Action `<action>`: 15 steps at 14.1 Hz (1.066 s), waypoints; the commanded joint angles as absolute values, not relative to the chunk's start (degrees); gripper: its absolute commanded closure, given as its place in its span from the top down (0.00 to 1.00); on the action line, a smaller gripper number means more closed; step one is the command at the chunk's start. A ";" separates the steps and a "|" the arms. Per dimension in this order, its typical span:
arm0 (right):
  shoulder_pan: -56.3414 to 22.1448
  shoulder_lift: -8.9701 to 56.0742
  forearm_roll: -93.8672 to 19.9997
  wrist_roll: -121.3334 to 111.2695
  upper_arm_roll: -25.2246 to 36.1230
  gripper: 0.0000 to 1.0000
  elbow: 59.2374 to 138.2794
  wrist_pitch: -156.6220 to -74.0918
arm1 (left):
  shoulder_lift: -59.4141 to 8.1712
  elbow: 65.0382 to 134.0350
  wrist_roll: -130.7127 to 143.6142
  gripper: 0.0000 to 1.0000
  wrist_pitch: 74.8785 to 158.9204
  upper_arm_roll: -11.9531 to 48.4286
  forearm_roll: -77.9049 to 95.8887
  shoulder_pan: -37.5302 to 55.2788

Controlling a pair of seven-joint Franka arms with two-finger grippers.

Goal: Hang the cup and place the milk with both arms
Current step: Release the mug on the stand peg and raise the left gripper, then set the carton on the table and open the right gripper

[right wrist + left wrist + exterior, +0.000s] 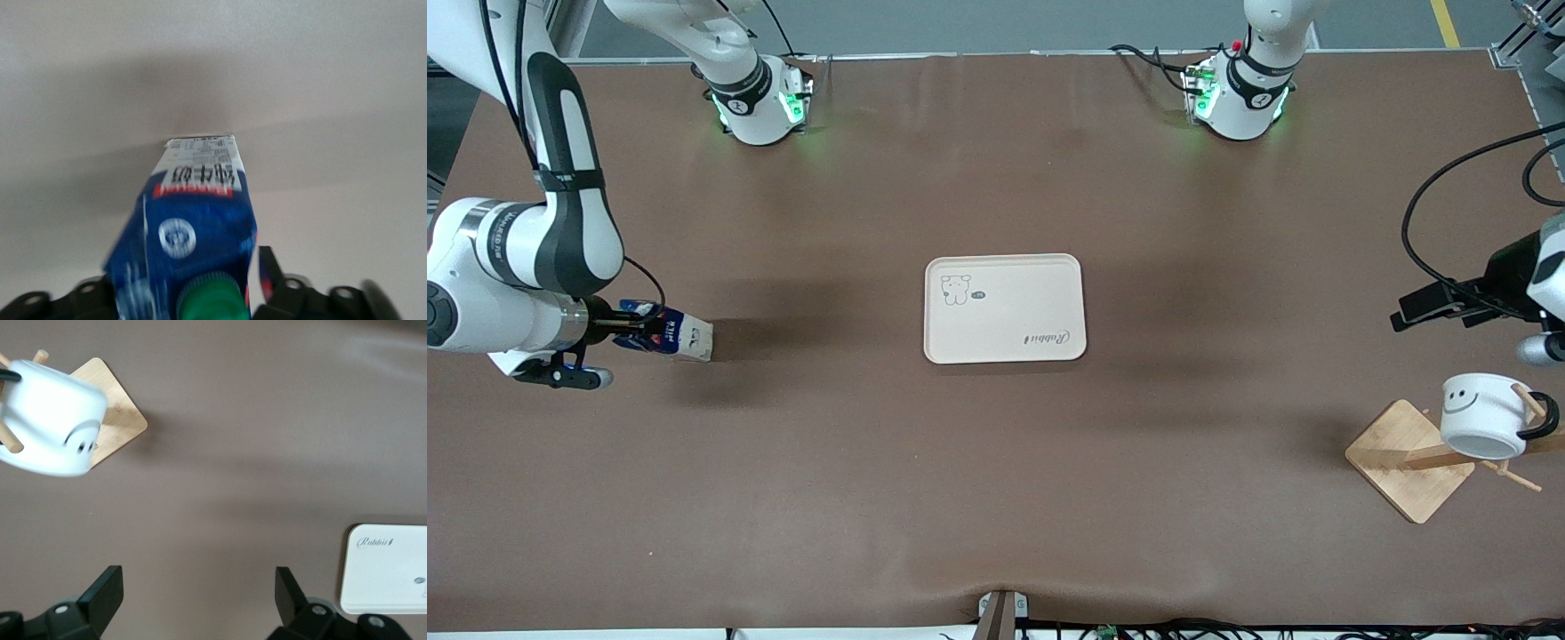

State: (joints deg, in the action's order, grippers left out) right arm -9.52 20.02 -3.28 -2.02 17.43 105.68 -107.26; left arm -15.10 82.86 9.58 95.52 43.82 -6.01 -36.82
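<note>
the right pincer [633, 331] sat around the top of the milk [679, 336], its fingers a little apart, at the right arm's end of the desk [996, 498]. the left pincer [199, 593] gaped empty above the desk near the cup [1483, 415], which hung on a wooden rack [1412, 458].

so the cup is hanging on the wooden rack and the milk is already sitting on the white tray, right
Not quite. The cup does hang on the wooden rack, but the front view shows the milk at the right gripper, well away from the white tray.
</note>
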 commanded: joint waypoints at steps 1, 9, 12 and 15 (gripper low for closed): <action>-7.74 18.81 -2.20 -3.08 16.44 1.00 107.23 -108.11 | -13.54 82.10 10.02 1.00 91.95 46.14 -7.56 -37.71; -7.73 18.81 -2.20 -3.43 16.44 1.00 107.05 -108.11 | -5.02 81.65 9.49 1.00 85.10 25.00 -7.03 -17.61; -7.73 18.81 -2.20 -3.34 16.44 1.00 106.79 -108.10 | -2.29 82.96 9.14 1.00 81.83 17.68 -5.37 -11.70; -7.65 18.90 -2.29 -3.34 16.44 1.00 104.52 -107.49 | 2.27 87.35 7.65 1.00 81.83 15.13 -4.57 -7.75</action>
